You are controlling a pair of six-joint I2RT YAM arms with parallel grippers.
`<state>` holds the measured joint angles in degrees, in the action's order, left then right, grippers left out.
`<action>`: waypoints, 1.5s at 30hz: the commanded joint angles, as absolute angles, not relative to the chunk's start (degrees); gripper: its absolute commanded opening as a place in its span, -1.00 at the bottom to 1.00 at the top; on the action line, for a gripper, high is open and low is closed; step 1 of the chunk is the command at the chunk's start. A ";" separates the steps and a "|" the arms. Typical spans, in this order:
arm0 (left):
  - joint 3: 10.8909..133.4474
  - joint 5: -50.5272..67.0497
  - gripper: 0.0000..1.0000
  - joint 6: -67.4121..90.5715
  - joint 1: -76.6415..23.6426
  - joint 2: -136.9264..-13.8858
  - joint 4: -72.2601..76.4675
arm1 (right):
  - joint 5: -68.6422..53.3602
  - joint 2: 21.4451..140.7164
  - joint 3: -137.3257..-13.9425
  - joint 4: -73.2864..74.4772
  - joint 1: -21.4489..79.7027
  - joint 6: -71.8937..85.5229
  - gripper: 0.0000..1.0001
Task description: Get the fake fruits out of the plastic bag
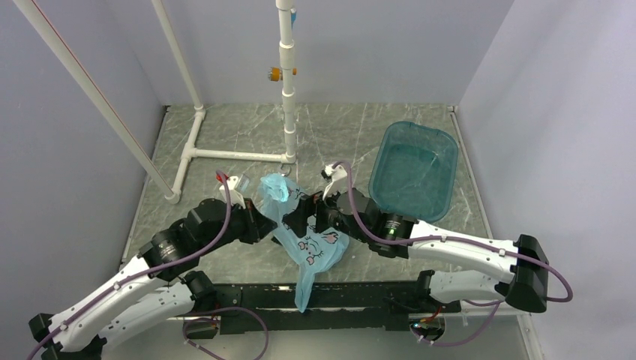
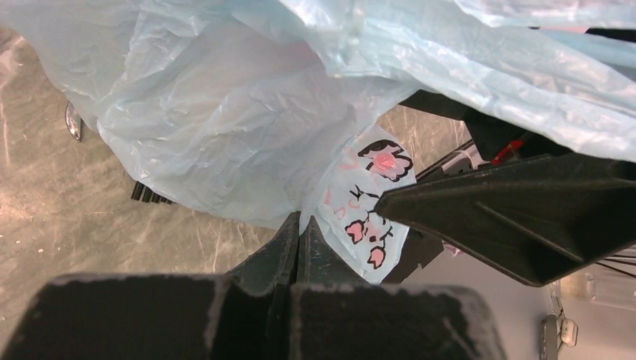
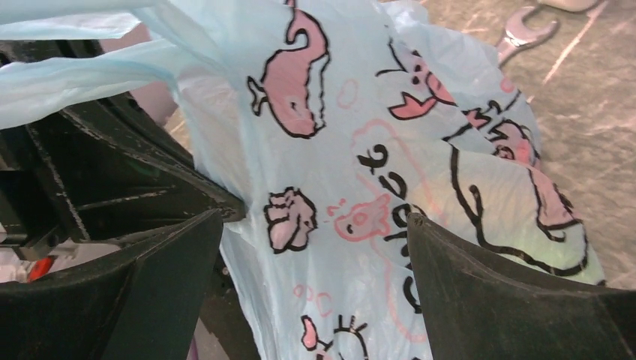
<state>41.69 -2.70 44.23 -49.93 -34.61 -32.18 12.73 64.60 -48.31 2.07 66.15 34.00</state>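
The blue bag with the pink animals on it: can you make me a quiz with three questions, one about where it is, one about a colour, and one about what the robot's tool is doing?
1. Where is the plastic bag?
A. in a cardboard box
B. between the left tool and the right tool
C. on a shelf

2. What colour is the whale picture on it?
A. pink with a black outline
B. green
C. yellow

3. How is the right tool?
A. shut on a spoon
B. out of sight
C. open, with the bag between its fingers

Answers:
1 B: the top view shows one tool on each side of the bag.
2 A: the right wrist view shows the whale pink, edged in black.
3 C: its two fingers stand wide apart with the bag in the gap.
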 commanded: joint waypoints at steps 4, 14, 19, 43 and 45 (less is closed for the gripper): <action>43.07 -2.84 -1.00 43.83 -49.76 -33.42 -34.05 | 9.19 71.49 -53.34 -3.61 67.77 33.63 0.82; 42.38 -2.55 -1.00 44.29 -49.78 -30.71 -36.67 | 26.68 72.97 -52.04 1.69 66.71 35.87 -0.03; 41.62 -3.51 -1.00 44.85 -49.77 -28.21 -38.93 | 31.27 74.47 -53.00 7.71 66.00 36.53 -0.74; 42.29 -5.84 -0.90 43.24 -49.75 -28.81 -45.52 | 24.91 59.78 -57.22 27.50 60.32 30.51 -0.23; 43.80 -5.09 -0.61 40.72 -49.75 -29.29 -45.76 | 22.94 58.43 -56.21 27.42 61.81 32.63 0.09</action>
<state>40.56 -8.32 46.26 -49.74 -28.03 -47.75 34.35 61.71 -56.42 27.53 59.92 31.05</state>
